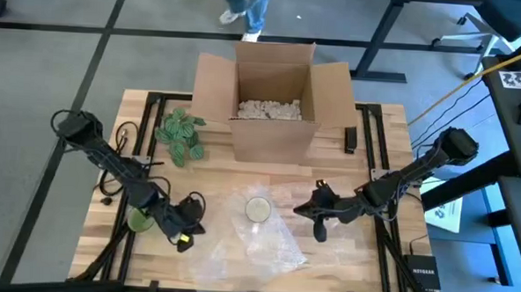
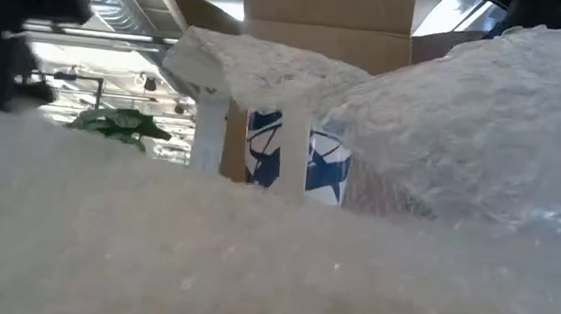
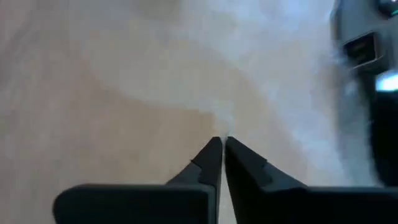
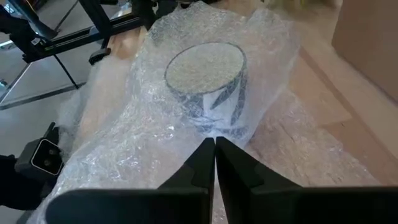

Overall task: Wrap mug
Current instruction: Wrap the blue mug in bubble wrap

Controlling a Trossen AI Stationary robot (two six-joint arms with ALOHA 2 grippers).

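Note:
A white mug (image 1: 258,207) with a blue pattern (image 2: 295,163) stands upright at the table's middle on a clear bubble wrap sheet (image 1: 269,243). Part of the wrap is draped over its top and side (image 4: 208,81). My right gripper (image 1: 300,208) is just right of the mug, shut, with its tips (image 4: 214,143) at the wrap by the mug's lower side. My left gripper (image 1: 192,224) is at the sheet's left edge, shut (image 3: 221,140). In the low view the wrap (image 2: 484,123) rises high on the right. My left gripper is shut with a pale streak of wrap (image 3: 225,121) starting right at its fingertips. It appears to pinch the sheet's left edge from above, slanting down; one layer or several, I cannot tell. My right gripper is shut on wrap (image 4: 211,134) beside the mug's lower side, coming from the table's right and slanting down. Its own fingers hide the pinch. The wrap rises from the table and lies over the mug.
An open cardboard box (image 1: 272,94) with white filler stands at the far middle. A green plant (image 1: 182,134) lies left of it and a small black item (image 1: 351,138) right of it. A green object (image 1: 138,218) sits by the left arm. A person's legs (image 1: 244,9) stand beyond the table.

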